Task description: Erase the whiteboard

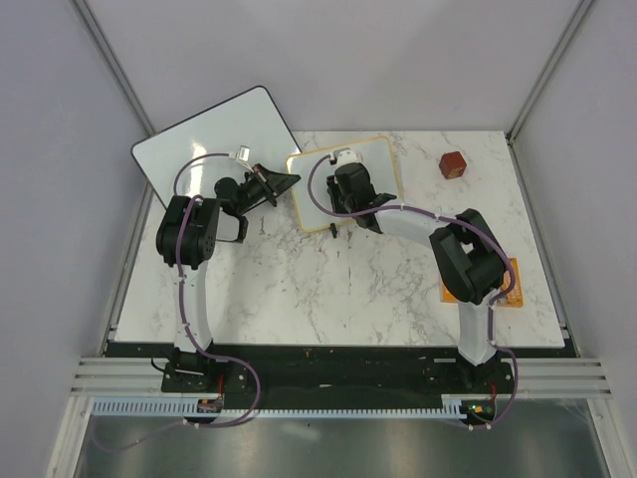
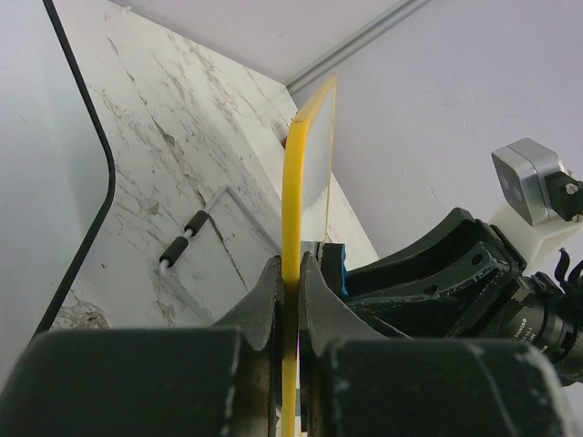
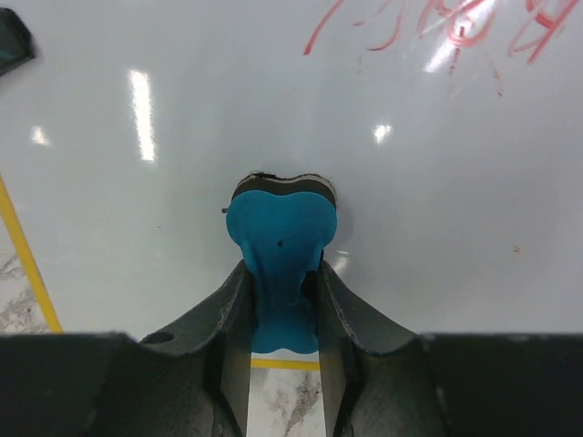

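Note:
The small whiteboard [image 1: 381,164] with a tan frame lies at the table's middle back. My left gripper [image 1: 290,182] is shut on its left frame edge; in the left wrist view the yellow frame [image 2: 295,182] is clamped between the fingers of my left gripper [image 2: 293,273]. My right gripper [image 1: 348,187] is over the board, shut on a blue eraser [image 3: 281,237] pressed against the white surface [image 3: 182,109]. Red handwriting [image 3: 437,23] shows at the top right of the right wrist view, ahead of my right gripper [image 3: 281,282].
A larger frameless white board [image 1: 209,139] with a thin black edge lies at the back left. A red-brown cube [image 1: 453,164] sits at the back right. An orange object [image 1: 510,289] lies under the right arm. The small whiteboard's black and white stand rests on the table.

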Tool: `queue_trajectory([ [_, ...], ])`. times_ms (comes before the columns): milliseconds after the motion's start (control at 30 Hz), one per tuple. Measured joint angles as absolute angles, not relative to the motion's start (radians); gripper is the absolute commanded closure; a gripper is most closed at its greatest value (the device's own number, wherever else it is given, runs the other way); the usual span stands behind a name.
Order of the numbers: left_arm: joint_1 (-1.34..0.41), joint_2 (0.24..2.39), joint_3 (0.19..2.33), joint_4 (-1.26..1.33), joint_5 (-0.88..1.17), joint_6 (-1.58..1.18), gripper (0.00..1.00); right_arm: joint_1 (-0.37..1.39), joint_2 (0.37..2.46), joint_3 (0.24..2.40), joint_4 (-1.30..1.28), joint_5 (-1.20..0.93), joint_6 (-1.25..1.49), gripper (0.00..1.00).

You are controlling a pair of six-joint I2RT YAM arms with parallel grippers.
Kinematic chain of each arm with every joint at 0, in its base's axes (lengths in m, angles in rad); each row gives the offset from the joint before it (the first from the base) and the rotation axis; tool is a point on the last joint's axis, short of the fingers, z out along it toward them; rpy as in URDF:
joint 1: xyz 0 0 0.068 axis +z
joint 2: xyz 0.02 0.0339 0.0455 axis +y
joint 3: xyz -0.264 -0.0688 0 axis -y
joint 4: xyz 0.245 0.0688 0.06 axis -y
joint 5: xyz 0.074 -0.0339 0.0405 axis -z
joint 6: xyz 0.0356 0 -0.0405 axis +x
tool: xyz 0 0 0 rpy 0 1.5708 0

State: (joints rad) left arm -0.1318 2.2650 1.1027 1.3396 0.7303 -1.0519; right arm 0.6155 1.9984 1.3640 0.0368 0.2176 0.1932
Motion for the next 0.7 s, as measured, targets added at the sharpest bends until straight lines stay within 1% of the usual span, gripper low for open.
queue_trajectory([
  [233, -0.132, 2.265, 1.103, 1.340, 0.731, -1.052, 0.98, 0.641, 2.025, 1.413, 0.037, 0.197, 0.186, 1.00],
  [467, -0.132, 2.265, 1.103, 1.338, 0.728, -1.052, 0.98, 0.655, 2.064, 1.501, 0.014, 0.245, 0.187, 1.00],
  [700, -0.136, 2.265, 1.103, 1.340, 0.726, -1.053, 0.98, 0.606, 2.105, 1.611, 0.006, 0.239, 0.197, 1.00],
])
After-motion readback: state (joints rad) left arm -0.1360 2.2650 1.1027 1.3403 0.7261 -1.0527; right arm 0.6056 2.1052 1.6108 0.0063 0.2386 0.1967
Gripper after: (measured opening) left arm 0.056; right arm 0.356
